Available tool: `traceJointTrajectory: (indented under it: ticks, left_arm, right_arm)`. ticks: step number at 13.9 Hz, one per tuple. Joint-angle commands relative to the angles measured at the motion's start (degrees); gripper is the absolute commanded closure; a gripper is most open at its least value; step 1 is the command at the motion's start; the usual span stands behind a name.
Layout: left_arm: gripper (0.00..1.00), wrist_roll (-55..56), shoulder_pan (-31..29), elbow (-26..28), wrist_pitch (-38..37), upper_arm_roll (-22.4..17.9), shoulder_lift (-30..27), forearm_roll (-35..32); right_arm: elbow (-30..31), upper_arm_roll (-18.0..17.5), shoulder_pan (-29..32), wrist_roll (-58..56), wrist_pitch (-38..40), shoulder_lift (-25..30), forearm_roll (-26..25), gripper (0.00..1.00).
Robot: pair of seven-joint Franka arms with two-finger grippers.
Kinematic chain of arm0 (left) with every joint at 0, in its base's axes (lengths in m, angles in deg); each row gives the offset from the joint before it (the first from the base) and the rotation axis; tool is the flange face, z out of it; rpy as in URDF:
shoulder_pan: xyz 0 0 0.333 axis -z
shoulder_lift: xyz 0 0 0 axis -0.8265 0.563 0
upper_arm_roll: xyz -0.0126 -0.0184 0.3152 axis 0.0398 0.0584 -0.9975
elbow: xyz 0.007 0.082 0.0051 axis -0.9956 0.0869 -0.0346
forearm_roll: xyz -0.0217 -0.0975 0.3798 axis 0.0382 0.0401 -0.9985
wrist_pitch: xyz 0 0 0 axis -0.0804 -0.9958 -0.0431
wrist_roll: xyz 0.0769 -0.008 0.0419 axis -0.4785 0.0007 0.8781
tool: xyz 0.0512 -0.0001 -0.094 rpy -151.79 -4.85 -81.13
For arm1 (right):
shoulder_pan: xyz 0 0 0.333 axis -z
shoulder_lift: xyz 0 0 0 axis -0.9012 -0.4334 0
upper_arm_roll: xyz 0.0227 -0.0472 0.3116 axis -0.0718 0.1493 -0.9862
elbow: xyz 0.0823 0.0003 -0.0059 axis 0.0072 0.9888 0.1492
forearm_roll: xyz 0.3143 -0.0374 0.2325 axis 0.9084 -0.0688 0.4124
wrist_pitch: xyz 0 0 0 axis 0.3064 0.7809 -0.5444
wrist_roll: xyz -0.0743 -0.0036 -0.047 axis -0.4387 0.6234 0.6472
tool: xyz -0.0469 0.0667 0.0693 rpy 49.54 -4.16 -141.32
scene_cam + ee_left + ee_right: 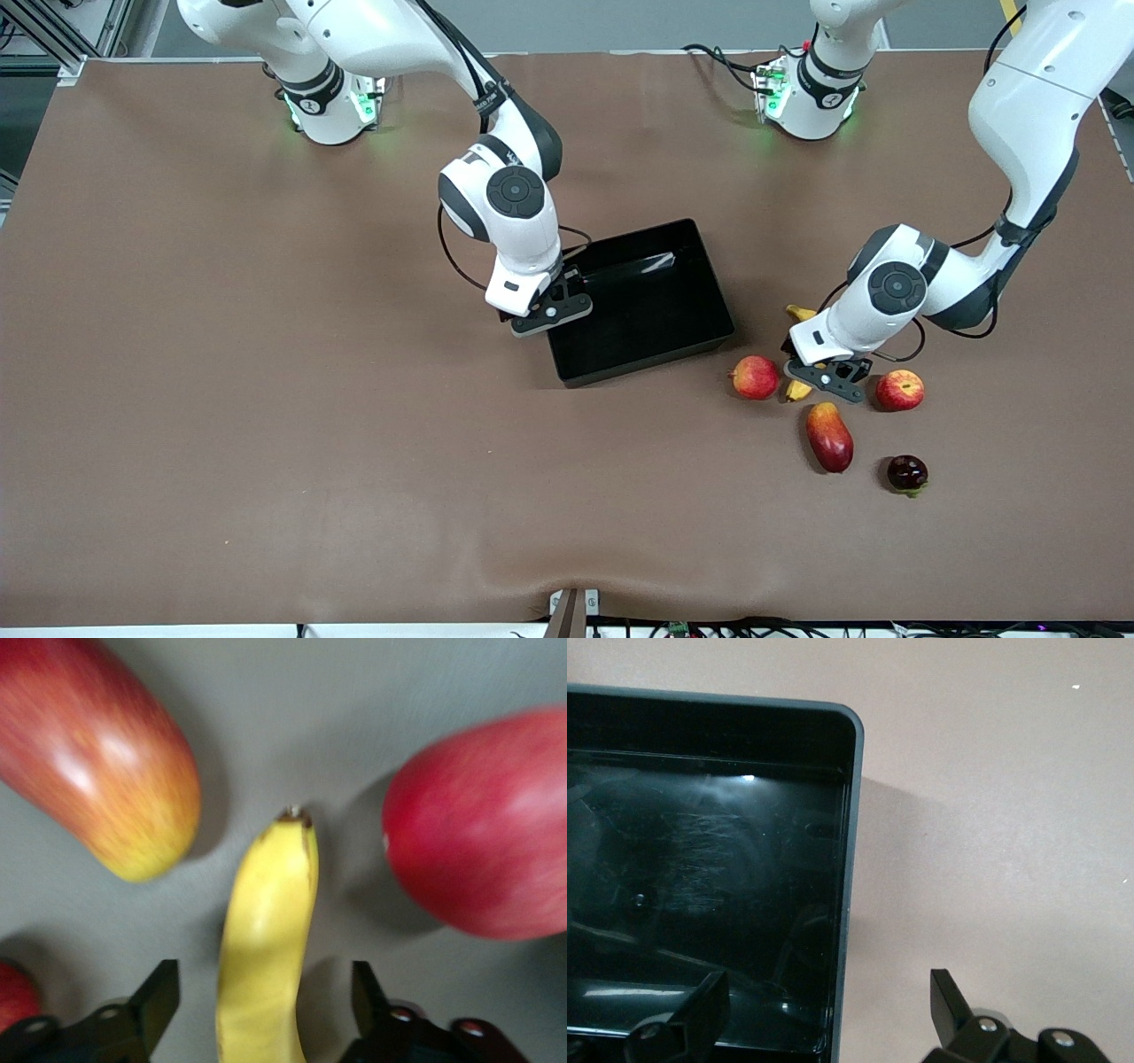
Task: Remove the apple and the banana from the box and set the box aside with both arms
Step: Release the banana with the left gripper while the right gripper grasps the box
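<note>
The box (651, 306) sits empty on the desk (266, 399), with the apple (755, 377) and banana (798, 391) out on the desk at its four o'clock. The left end effector (826, 379) is released astride the banana. The right end effector (551, 321), also released, straddles the box's eight-o'clock wall, so only shifting the box looks left.

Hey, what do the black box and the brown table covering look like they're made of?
The box looks like glossy hard plastic: its black floor mirrors a bright light streak and shows fine scuffs in the right wrist view, and its thin walls have rounded corners. The table covering looks like a matte brown mat, maybe cloth or soft vinyl: it gives no glare and ripples slightly near the front camera's edge.
</note>
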Motion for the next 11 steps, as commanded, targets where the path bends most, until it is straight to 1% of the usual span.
traceJointTrajectory:
  ticks: [1,3,4,6,8,9,10,11]
  left_arm:
    - [0.0,-0.23,-1.99,0.55,-1.49,2.75,-7.12,1.15]
    - [0.0,-0.59,-4.8,-1.46,-5.52,6.26,-9.06,5.88]
    - [0.0,-0.59,-6.2,-3.74,-9.55,8.37,-9.07,8.0]
    - [0.0,-0.67,-6.75,-10.23,-19.21,10.67,-8.9,8.98]
    - [0.0,-0.67,-6.75,-16.56,-25.73,11.9,-8.9,9.07]
    - [0.0,-0.76,-6.66,-19.9,-29.07,12.17,-8.9,9.07]
    - [0.0,-0.76,-6.66,-22.37,-31.88,12.69,-8.63,9.86]
    - [0.0,-0.76,-6.66,-24.31,-33.83,12.78,-8.46,11.17]
  right_arm:
    - [-1.17,-0.08,0.31,0.02,0.5,-1.03,-3.46,0.0]
    - [-1.25,-0.08,0.31,0.72,0.23,-2.26,-3.29,0.0]
    - [-1.25,-0.08,0.31,0.81,0.14,-2.7,-2.94,0.0]
    - [-1.25,-0.17,0.23,0.99,-1.25,-3.67,-2.42,0.0]
    - [-0.99,-0.08,-0.13,3.26,-4.85,-4.99,-2.5,0.0]
    - [-1.08,-0.08,-0.39,3.54,-5.13,-5.16,-2.59,0.36]
    - [-0.99,-0.08,-0.3,3.54,-5.04,-5.08,-2.5,0.69]
    - [-1.08,-0.08,-0.22,3.54,-4.61,-4.99,-2.5,0.98]
